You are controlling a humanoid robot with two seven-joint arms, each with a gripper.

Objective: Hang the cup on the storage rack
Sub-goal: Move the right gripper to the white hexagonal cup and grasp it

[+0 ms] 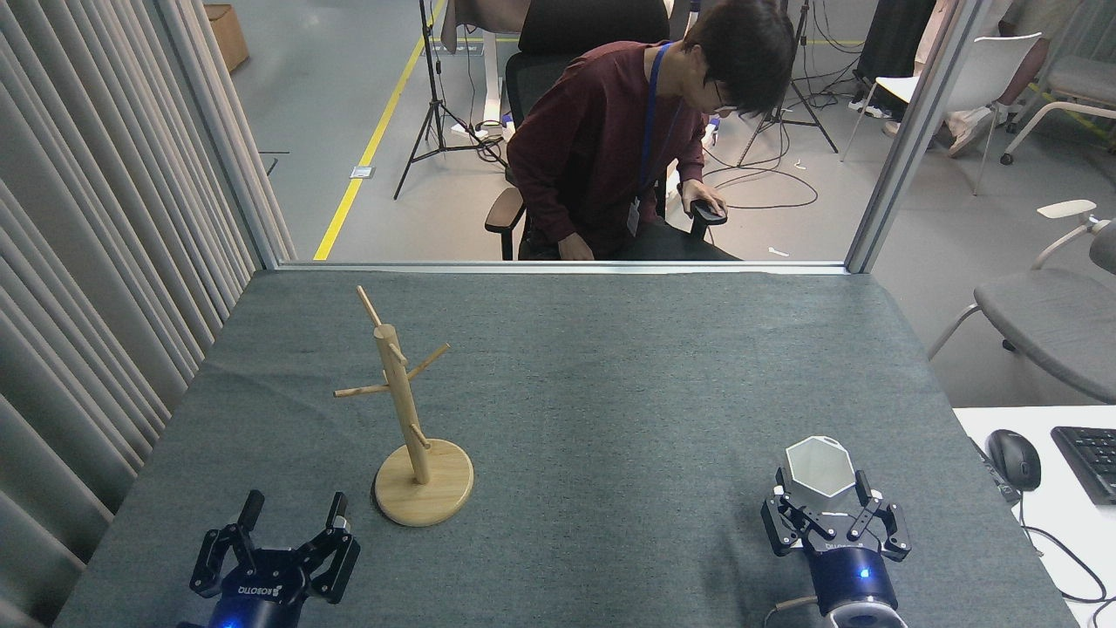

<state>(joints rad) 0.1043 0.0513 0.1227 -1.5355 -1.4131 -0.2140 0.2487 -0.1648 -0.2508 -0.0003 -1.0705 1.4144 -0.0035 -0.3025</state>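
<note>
The white cup (818,472) stands upright on the grey worktop (610,419) at the near right, its six-sided rim open to the top; the right gripper (819,495) sits just in front of it with its fingers (779,494) spread to either side of the cup's lower body, though whether they press on it I cannot tell; the wooden rack (410,419) stands well apart at the near left, its pegs bare; the left gripper (292,512) hangs near the rack's round base, its fingers wide and holding nothing; beyond the worktop a person (628,148) sits on a chair.
</note>
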